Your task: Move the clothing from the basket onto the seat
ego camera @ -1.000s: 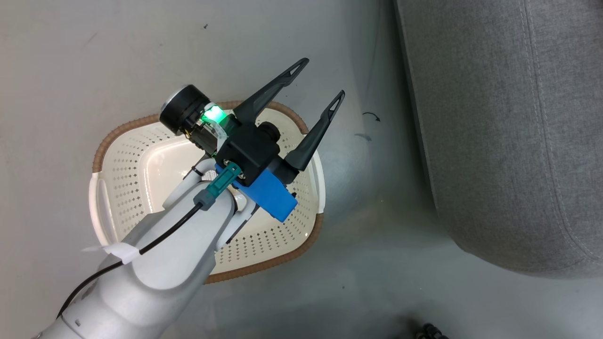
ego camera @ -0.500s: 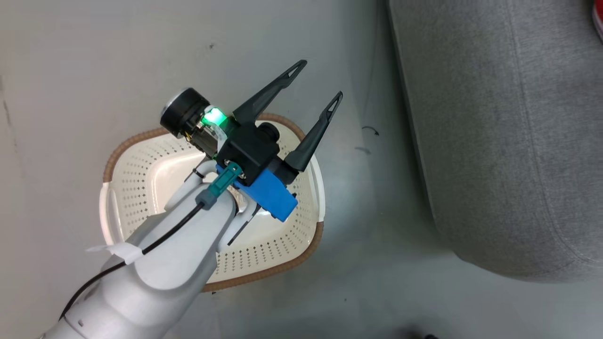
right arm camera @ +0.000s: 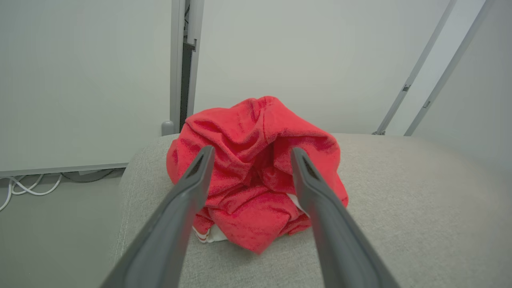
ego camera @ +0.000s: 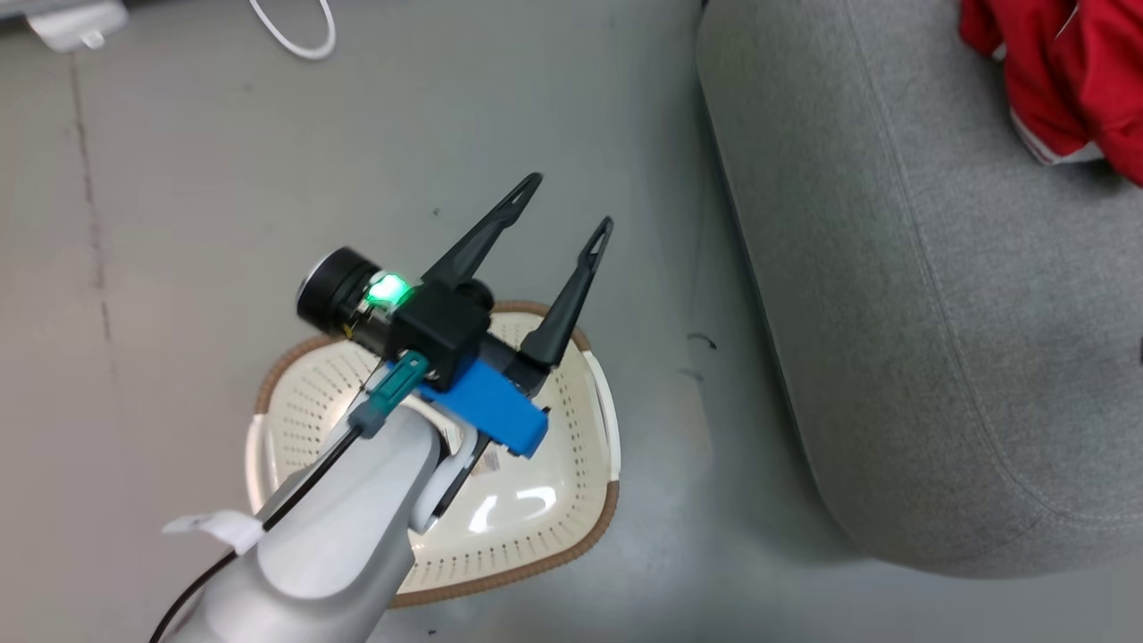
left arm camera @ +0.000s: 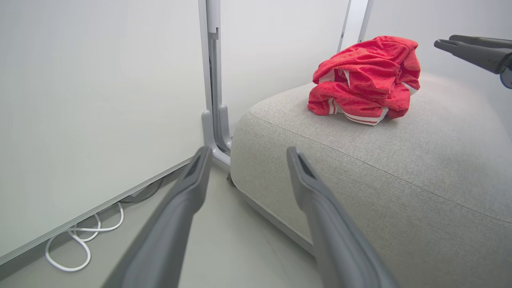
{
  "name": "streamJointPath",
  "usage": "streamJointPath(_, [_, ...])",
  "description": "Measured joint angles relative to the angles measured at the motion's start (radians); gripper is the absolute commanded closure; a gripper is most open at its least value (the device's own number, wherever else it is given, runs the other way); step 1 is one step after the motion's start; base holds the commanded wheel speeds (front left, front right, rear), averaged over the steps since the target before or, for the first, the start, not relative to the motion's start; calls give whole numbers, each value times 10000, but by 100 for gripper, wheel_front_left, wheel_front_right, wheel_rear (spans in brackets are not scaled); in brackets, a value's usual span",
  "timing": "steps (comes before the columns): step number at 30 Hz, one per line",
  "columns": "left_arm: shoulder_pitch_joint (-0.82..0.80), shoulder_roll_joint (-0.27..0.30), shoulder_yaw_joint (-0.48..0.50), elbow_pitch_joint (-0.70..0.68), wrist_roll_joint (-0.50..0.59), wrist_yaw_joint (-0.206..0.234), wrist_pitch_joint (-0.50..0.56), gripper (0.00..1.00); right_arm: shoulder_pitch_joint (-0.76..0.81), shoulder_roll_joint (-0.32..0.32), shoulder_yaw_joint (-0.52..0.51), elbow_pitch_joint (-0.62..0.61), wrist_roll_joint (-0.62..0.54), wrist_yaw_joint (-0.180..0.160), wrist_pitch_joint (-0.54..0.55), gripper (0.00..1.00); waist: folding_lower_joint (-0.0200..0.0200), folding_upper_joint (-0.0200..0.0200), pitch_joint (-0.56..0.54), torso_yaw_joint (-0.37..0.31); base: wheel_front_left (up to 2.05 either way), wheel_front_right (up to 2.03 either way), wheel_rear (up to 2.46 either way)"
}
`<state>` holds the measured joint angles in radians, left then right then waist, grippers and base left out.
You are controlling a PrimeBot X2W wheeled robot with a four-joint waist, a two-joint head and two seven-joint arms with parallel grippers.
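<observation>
The red clothing (right arm camera: 256, 132) lies bunched on the light grey seat (right arm camera: 400, 208), white stripes showing at its lower edge. My right gripper (right arm camera: 252, 150) is open, its fingers spread and pointing toward the pile, short of it. My left gripper (ego camera: 566, 204) hangs open over the far rim of the cream basket (ego camera: 609, 500), holding nothing. The basket's visible floor is bare plastic with a small label (ego camera: 487, 463); my forearm covers part of it. From the left wrist, the clothing (left arm camera: 364, 80) sits on the seat (left arm camera: 400, 168), with the right gripper (left arm camera: 446, 41) just beside it and the left gripper (left arm camera: 248, 151) pointing at the seat's corner.
The seat (ego camera: 938, 313) runs down the right, a strip of grey floor between it and the basket. A white cable (ego camera: 295, 36) loops on the floor by the wall. White wall panels and a metal post (left arm camera: 212, 80) stand behind the seat.
The head camera has swung: the basket now sits lower in the picture and the red clothing on the seat has come into view at the top right. The left gripper stays open.
</observation>
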<state>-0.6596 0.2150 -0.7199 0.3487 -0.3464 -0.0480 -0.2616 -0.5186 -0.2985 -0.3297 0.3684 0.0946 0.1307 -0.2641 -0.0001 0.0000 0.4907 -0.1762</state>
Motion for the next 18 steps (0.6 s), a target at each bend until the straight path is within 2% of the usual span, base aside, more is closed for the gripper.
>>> streamJointPath(9, [1613, -13, 1555, -523, 25, 305, 0, 0, 1240, 499, 949, -1436, 33, 0, 0, 0, -1, 0, -1288, 481, 0, 0, 0])
streamJointPath(18, [3099, -176, 3446, -1210, 433, 299, -12, 0, 1984, 1103, 2050, -2044, -42, 0, -2, 0, -2, 0, -2288, 1186, 0, 0, 0])
